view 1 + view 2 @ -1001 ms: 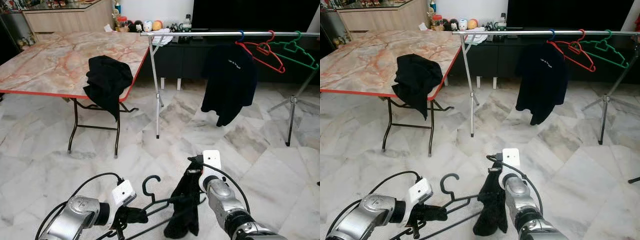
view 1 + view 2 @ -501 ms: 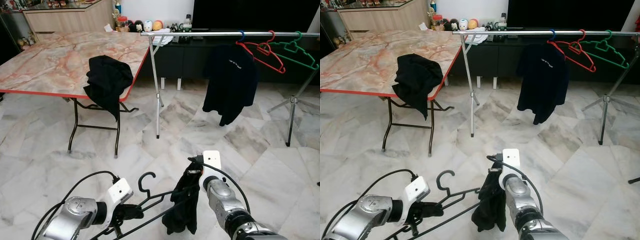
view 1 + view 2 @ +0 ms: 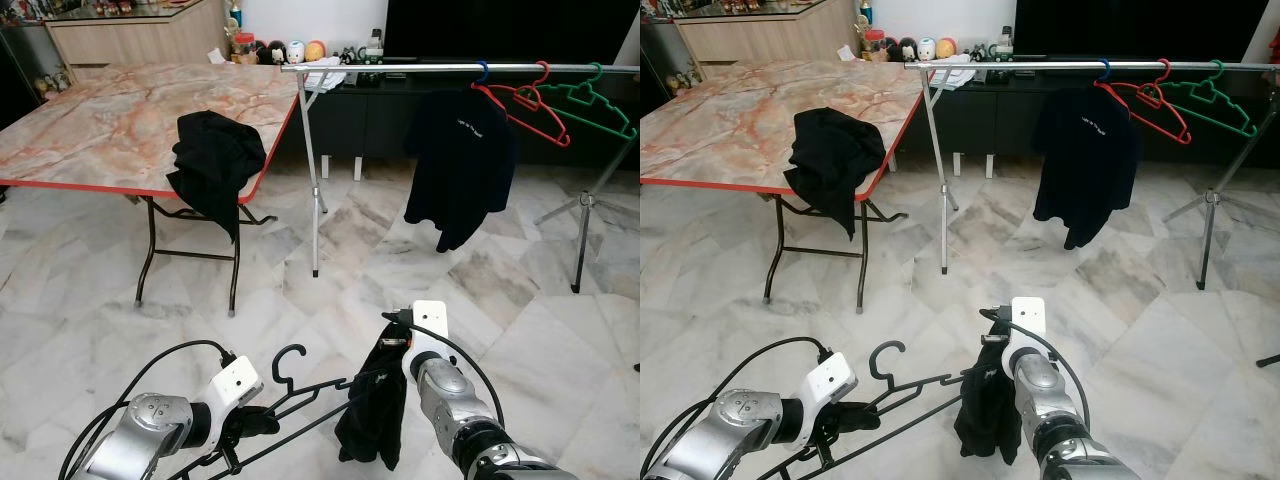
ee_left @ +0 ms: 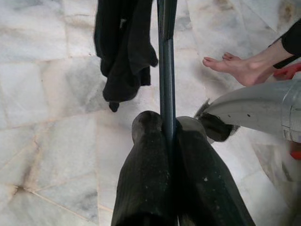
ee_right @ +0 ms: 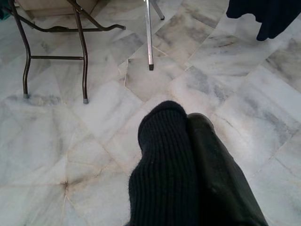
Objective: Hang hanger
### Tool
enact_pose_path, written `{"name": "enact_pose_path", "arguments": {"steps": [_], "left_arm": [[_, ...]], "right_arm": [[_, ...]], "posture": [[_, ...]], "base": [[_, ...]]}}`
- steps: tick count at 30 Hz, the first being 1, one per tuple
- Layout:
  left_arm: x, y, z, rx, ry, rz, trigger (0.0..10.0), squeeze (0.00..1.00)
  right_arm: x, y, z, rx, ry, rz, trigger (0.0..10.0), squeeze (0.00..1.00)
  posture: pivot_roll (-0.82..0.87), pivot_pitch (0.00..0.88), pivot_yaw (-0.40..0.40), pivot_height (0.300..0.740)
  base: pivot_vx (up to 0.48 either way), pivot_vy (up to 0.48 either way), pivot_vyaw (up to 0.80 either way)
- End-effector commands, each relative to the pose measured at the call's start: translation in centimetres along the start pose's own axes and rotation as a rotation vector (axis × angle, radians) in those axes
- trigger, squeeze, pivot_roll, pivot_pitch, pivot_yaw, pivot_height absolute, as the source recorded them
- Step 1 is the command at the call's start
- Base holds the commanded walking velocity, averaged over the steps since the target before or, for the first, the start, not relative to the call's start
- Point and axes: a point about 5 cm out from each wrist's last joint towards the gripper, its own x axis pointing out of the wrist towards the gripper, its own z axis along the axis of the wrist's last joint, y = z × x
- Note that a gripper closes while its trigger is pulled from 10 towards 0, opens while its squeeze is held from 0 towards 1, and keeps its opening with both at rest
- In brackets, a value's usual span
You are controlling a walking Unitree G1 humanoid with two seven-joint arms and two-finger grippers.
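Eye views: left gripper (image 3: 240,428) low over marble floor (image 3: 300,300), clamping black hanger (image 3: 300,385); right gripper (image 3: 385,375) pinching black garment (image 3: 372,420) draped on hanger's far end. Rail (image 3: 450,68) well ahead.

Left wrist: fingers (image 4: 146,160) closed on hanger bar (image 4: 166,70); bare foot (image 4: 235,68) nearby.

Right wrist: fingers (image 5: 207,160) closed on knit cloth (image 5: 160,160).

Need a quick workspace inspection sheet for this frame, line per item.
Surface: marble floor, bare tiles ahead.
Job's things: black hanger held low between both arms, black garment draped on it; rail ahead holds a black shirt, red hanger, green hanger.
Clutter: black cloth over the table edge.
End effectors: left end effector shut on hanger; right end effector shut on garment.
Cables: black cable looped by left arm.
Surroundings: person's bare foot nearby.
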Motion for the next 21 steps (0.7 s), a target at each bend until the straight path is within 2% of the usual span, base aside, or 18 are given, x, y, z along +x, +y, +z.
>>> {"name": "enact_pose_path", "arguments": {"steps": [1, 9, 21], "left_arm": [[-0.28, -0.18, -0.20, 0.004, 0.022, -0.020, 10.0, 0.00], [-0.30, 0.07, -0.33, 0.021, 0.043, 0.002, 10.0, 0.00], [0.17, 0.58, 0.17, 0.012, -0.002, 0.062, 10.0, 0.00]], "right_arm": [[0.23, 0.03, 1.34, 0.017, -0.035, -0.001, 10.0, 0.00], [0.25, -0.05, 1.53, 0.025, -0.042, -0.006, 10.0, 0.00], [0.20, 0.47, 0.92, 0.015, -0.020, 0.010, 10.0, 0.00]], "posture": [[0.11, 0.072, 0.040, 0.740], [0.11, 0.073, 0.039, 0.740], [0.11, 0.072, 0.037, 0.740]], "base": [[0.000, 0.000, 0.00], [0.000, 0.000, 0.00], [0.000, 0.000, 0.00]]}}
